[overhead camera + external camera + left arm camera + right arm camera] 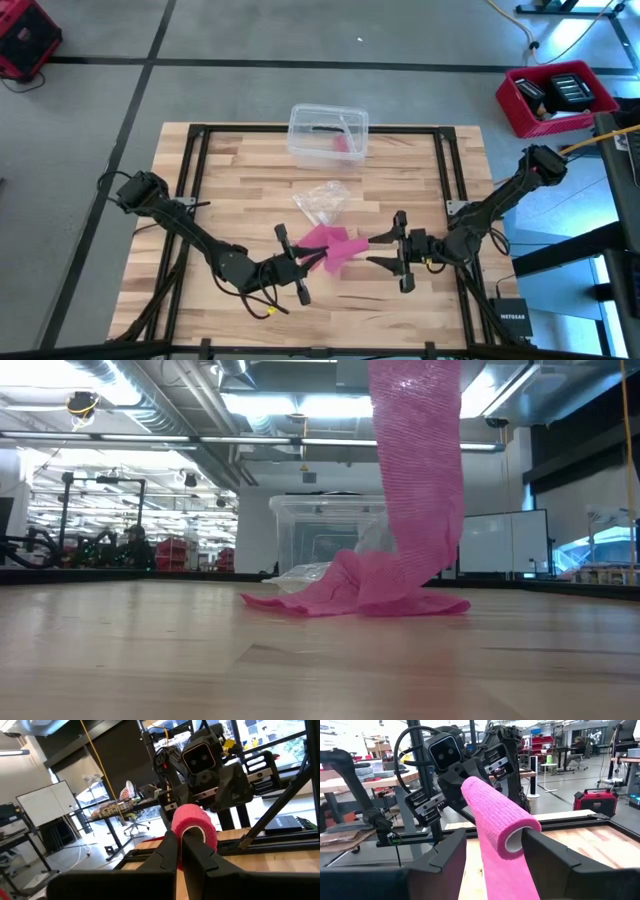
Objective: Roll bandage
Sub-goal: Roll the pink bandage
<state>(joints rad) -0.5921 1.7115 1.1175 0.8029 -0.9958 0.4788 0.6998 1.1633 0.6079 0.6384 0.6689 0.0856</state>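
We see the bandage (335, 247) near the middle of the surface (240, 170), somewhat toward its front edge, held up between the two arms. Its rolled end is a pink tube on a pale core (495, 815), and a loose strip hangs from it down to the wood, where the rest lies in a crumpled heap (350, 595).

The left pincer (181, 851) is closed on one end of the roll, its dark fingers (200, 857) pinching the tube wall. The right pincer (492, 850) stands with its fingers (445, 860) spread on either side of the roll's other end; we cannot tell whether they touch it.

Just behind the bandage lies a crumpled clear wrapper (322, 202). Farther back, at the middle of the rear edge, sits a clear plastic box (328, 135) with something pink and something dark inside.
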